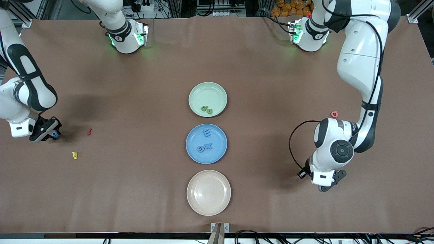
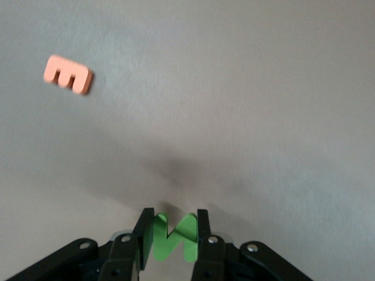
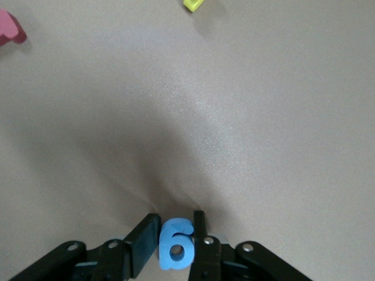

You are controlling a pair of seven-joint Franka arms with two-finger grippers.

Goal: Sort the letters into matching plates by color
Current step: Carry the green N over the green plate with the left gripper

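Three plates stand in a row mid-table: pale green [image 1: 217,92] farthest from the camera, blue [image 1: 219,149] in the middle, beige [image 1: 208,192] nearest. The green plate holds two green letters [image 1: 206,109]. The blue plate holds three blue letters [image 1: 204,147]. My right gripper [image 1: 53,133] [image 3: 175,222] is low over the table at the right arm's end, shut on a blue 6 [image 3: 176,244]. My left gripper [image 1: 327,187] [image 2: 173,219] is low over the table at the left arm's end, shut on a green letter [image 2: 174,237].
A red letter [image 1: 89,131] [image 3: 10,29] and a yellow letter [image 1: 74,155] [image 3: 193,4] lie on the table beside the right gripper. A pink-red letter [image 1: 334,114] lies by the left arm. A pink-orange E [image 2: 68,74] lies near the left gripper.
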